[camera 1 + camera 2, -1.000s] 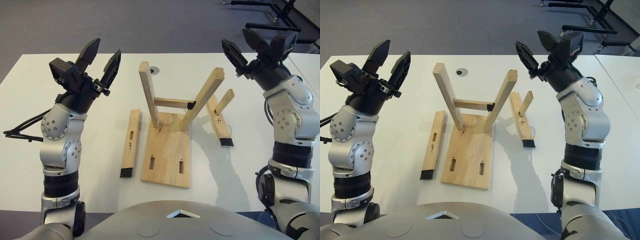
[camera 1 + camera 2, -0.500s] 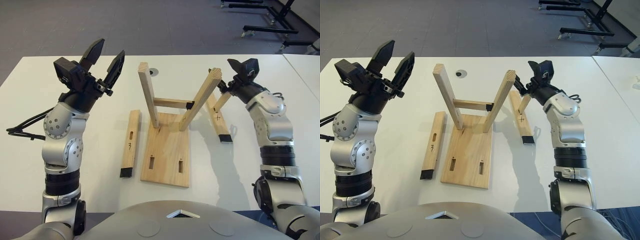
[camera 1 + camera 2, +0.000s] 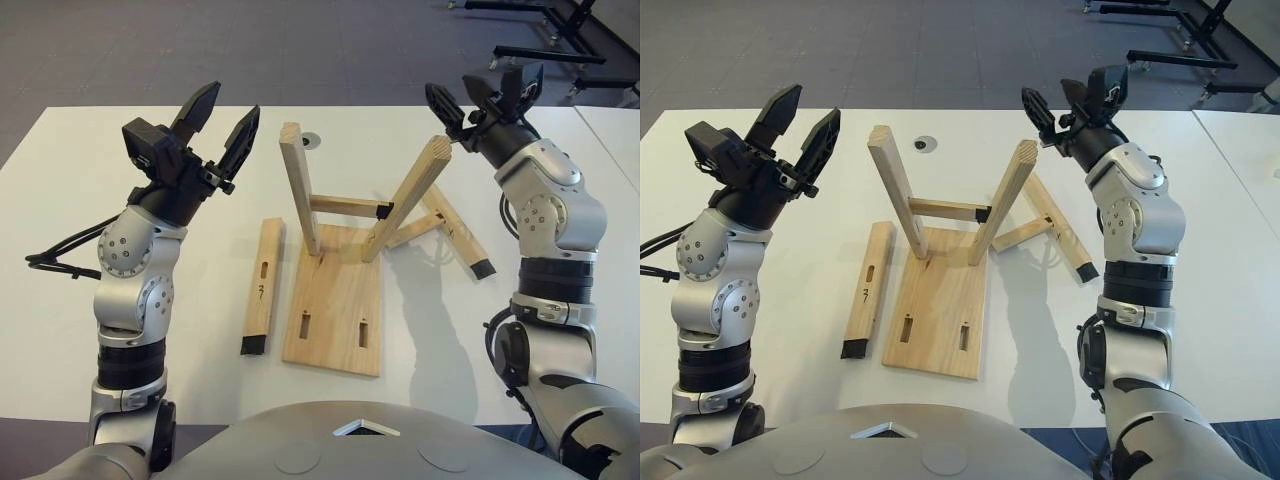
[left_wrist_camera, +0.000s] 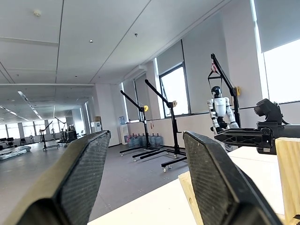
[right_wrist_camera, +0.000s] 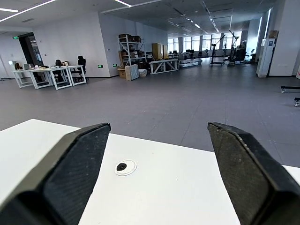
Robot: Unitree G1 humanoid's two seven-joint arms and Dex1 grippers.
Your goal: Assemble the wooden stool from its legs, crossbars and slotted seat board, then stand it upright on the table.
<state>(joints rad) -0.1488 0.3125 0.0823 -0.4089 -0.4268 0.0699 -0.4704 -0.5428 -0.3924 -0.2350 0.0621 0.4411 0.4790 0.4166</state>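
Seat board [image 3: 335, 300] far edge (partly) behind legs [image 3: 298, 185]

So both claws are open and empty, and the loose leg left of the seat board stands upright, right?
No: the loose leg left of the seat board lies flat on the table, per the left eye view. The left claw and right claw are open and empty.

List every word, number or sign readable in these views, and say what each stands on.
"7", or a handwritten mark much like it: beside the slot of the loose leg lying left of the seat board.
Faint pen mark on the right-hand leg beside the board: too blurred to read.
The green sign high on the far wall, right wrist view: too small to read.
Nothing else is legible.
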